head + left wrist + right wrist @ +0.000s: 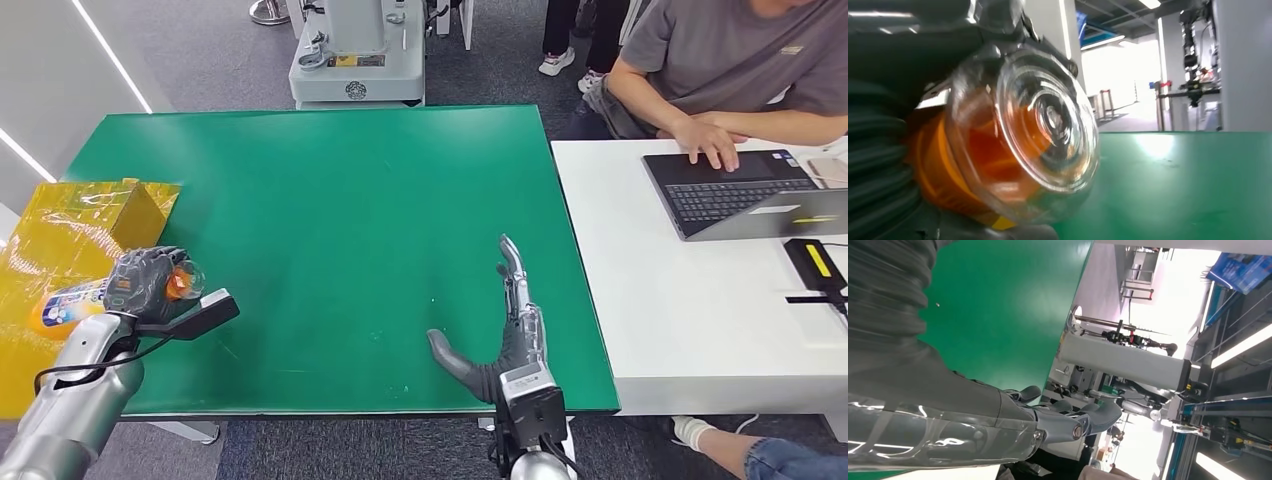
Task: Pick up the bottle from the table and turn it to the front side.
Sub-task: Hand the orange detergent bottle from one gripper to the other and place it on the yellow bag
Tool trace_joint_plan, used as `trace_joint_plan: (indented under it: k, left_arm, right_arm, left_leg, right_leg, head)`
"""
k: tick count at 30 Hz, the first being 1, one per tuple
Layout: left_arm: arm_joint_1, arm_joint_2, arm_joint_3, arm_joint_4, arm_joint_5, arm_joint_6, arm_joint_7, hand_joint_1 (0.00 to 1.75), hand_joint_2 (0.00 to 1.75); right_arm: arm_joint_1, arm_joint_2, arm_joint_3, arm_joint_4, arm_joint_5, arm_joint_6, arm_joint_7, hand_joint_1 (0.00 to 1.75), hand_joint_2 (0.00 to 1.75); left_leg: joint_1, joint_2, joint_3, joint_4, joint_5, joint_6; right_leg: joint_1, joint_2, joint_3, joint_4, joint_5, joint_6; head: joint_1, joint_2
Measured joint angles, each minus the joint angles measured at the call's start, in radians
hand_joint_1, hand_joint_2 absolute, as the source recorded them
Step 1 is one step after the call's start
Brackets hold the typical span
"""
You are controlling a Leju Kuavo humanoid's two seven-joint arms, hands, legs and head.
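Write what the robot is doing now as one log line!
left robot hand: holds bottle at table's left edge | right robot hand: open over green table | bottle off table

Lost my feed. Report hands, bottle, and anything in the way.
Left hand grips the bottle at the green table's left edge. Right hand open, fingers straight, holding nothing. Yellow box beside the bottle; no obstruction on the mat.

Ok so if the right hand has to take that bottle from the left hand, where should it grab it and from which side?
Probably the labelled part: the bottle lies sideways in the left hand, which grips it near the clear end, with that end pointing toward the table's centre. The open right hand could come in from that side.
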Motion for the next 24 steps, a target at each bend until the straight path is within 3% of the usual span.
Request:
trace_joint_plan:
  k: [12, 17, 24]
  left_arm:
    - [-0.037, -0.007, -0.033, 0.099, -0.06, -0.01, 0.004, 1.75, 1.75]
    - [-0.077, -0.066, -0.12, 0.239, -0.212, -0.005, 0.1, 1.75, 1.75]
    - [-0.09, -0.083, -0.138, 0.265, -0.235, 0.003, 0.129, 1.75, 1.75]
  right_arm:
    - [0.0, 0.003, 0.0, -0.001, 0.005, 0.0, 0.002, 0.0, 1.75]
    - [0.018, 0.009, 0.0, -0.005, 0.036, 0.016, 0.002, 0.0, 1.75]
    - [0.023, 0.009, -0.001, -0.005, 0.042, 0.019, 0.0, 0.0, 1.75]
  left_leg:
    - [0.0, 0.0, 0.0, 0.0, 0.0, 0.0]
    - [0.0, -0.002, 0.001, 0.0, 0.0, 0.0]
    - [0.0, -0.002, 0.002, 0.0, 0.001, 0.0]
  right_leg:
    - [0.0, 0.0, 0.0, 0.0, 0.0, 0.0]
    - [0.0, -0.002, 0.001, 0.0, 0.0, 0.0]
    - [0.0, -0.002, 0.002, 0.0, 0.0, 0.0]
  head:
    - [0.0, 0.0]
    - [0.0, 0.0]
    - [0.0, 0.0]
